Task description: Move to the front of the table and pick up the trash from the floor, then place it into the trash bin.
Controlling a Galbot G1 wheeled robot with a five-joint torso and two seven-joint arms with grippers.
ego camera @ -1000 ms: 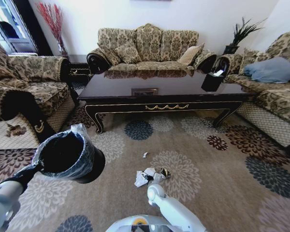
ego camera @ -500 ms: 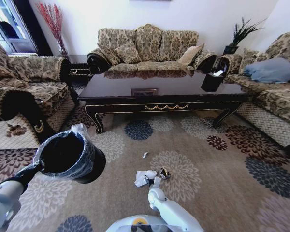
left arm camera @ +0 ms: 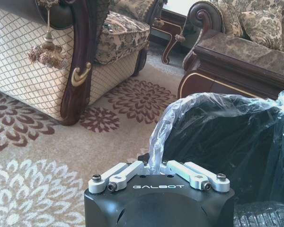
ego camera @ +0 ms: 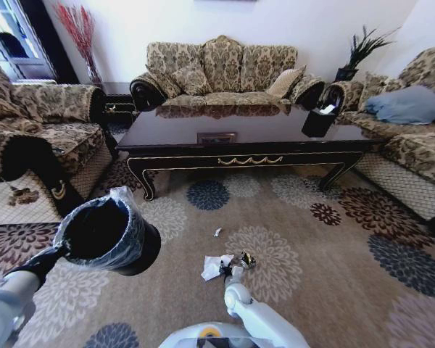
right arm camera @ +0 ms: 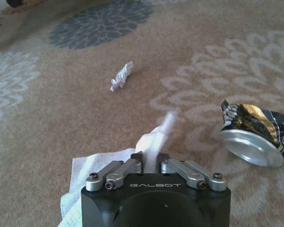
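Pinching the white tissue [right arm camera: 154,142], right jaws hide part of it; left jaws clamp the trash bin [ego camera: 105,235].

We identify the setting as a home living room. Patterned sofas [ego camera: 221,69] line the upper frame and both sides, a dark coffee table [ego camera: 239,138] occupies the centre, a floral carpet [ego camera: 333,254] covers the lower frame, and a potted plant [ego camera: 359,51] stands upper right.
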